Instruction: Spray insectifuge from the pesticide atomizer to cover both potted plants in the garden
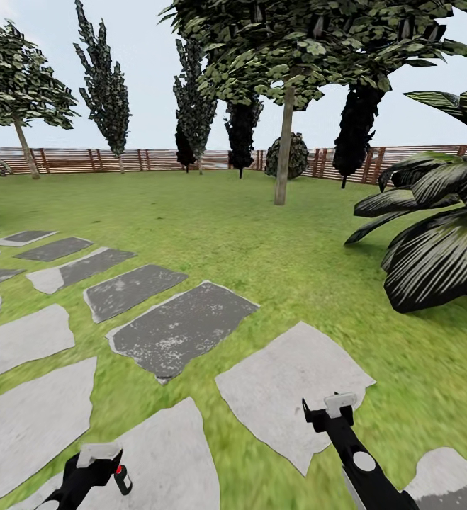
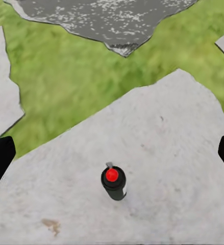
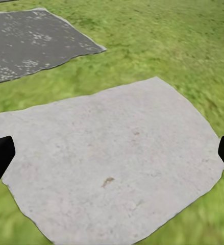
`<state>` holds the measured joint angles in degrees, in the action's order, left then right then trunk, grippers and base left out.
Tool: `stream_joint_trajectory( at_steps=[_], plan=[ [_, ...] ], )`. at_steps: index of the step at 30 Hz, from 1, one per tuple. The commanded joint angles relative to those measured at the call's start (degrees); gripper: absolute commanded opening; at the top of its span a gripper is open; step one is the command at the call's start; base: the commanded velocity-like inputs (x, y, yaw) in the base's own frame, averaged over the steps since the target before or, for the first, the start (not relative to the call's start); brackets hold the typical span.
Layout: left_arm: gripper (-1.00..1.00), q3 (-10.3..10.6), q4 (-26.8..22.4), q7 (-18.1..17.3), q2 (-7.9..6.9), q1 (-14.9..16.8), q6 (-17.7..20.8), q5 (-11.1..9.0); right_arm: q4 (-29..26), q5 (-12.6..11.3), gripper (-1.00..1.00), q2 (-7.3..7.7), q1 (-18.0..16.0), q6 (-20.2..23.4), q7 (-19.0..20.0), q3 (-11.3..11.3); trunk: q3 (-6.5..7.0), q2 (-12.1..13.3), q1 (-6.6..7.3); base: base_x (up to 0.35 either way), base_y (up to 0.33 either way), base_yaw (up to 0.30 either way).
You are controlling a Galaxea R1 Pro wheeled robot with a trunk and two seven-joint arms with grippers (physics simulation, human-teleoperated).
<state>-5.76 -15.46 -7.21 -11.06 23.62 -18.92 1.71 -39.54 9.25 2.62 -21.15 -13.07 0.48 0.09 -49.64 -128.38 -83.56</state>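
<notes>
The pesticide atomizer (image 2: 113,183) stands upright on a pale stepping stone (image 2: 142,163), a small dark bottle with a red cap seen from above in the left wrist view. In the head view it sits just beside the left gripper (image 1: 97,457), at the stone's near part. That gripper's two fingers stand wide apart, their dark tips at the edges of the wrist view with the bottle between and below them, so the hand looks lined up over the bottle for a grasp that is not yet made. The right gripper (image 1: 338,405) hangs over a neighbouring pale stone (image 3: 112,158), its fingers also spread and holding nothing, likely kept out of the way. Darker stones (image 1: 180,326) lead off across the lawn (image 1: 261,241) toward a slatted wooden fence (image 1: 141,159) and trees (image 1: 284,106). A big broad-leaved bush (image 1: 439,248) stands to the right.
</notes>
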Motion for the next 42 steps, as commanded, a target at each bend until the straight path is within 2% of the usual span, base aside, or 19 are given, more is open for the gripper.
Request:
stream_joint_trajectory(
  at_steps=[1, 4, 6, 11, 14, 18, 23, 28, 42],
  plan=[
    [1.00, -0.52, 0.06, -0.48, 0.01, -0.08, -0.18, 1.57, -0.02, 0.43, 1.00, 0.02, -0.03, -0.17, 0.07, 0.00, -0.05, -0.02, 0.01, 0.000, 0.000, 0.000],
    [1.00, -0.56, 0.07, -0.51, -0.02, -0.39, -0.22, 3.28, -0.08, 0.59, 1.00, 0.00, -0.03, -0.15, 0.15, 0.04, -0.05, -0.02, 0.01, 0.000, 0.000, 0.000],
    [1.00, -0.56, 0.08, -0.52, -0.02, -0.49, -0.51, 3.53, -0.09, 0.62, 1.00, -0.03, -0.03, -0.13, 0.19, 0.07, -0.05, -0.02, 0.01, 0.000, 0.000, 0.000],
    [1.00, -0.64, 0.17, -0.67, -0.31, -0.74, -4.78, 3.46, -0.04, 0.60, 1.00, -0.12, -0.03, -0.04, 0.19, 0.09, -0.05, -0.02, 0.01, 0.000, 0.000, 0.000],
    [1.00, -0.67, 0.64, -2.67, -1.00, -0.80, -5.36, 3.41, 0.00, 0.64, 1.00, -0.15, -0.03, 0.01, 0.21, 0.09, -0.05, -0.02, 0.01, 0.000, 0.000, 0.000],
    [1.00, -1.14, 3.65, -5.32, -1.68, -1.34, -5.69, 3.29, -0.09, 0.61, 1.00, -0.16, -0.03, 0.05, 0.22, 0.28, -0.05, -0.02, 0.01, 0.000, 0.000, 0.000],
    [1.00, -1.21, 5.56, -5.97, -2.21, -1.50, -5.73, 3.30, -0.16, 0.60, 1.00, -0.16, -0.03, 0.06, 0.23, 0.64, -0.05, -0.02, 0.01, 0.000, 0.000, 0.000],
    [1.00, -0.91, 8.14, -6.27, -2.17, -1.55, -6.20, 3.81, -0.12, 0.60, 1.00, -0.16, -0.03, 0.06, 0.23, 0.72, -0.05, -0.02, 0.01, 0.000, 0.000, 0.000],
    [1.00, -0.80, 7.97, -6.06, -1.59, -1.56, -7.44, 3.77, -0.01, 0.60, 1.00, -0.16, -0.03, 0.06, 0.14, 0.79, -0.35, -0.02, 0.01, 0.000, 0.000, 0.000]
  ],
)
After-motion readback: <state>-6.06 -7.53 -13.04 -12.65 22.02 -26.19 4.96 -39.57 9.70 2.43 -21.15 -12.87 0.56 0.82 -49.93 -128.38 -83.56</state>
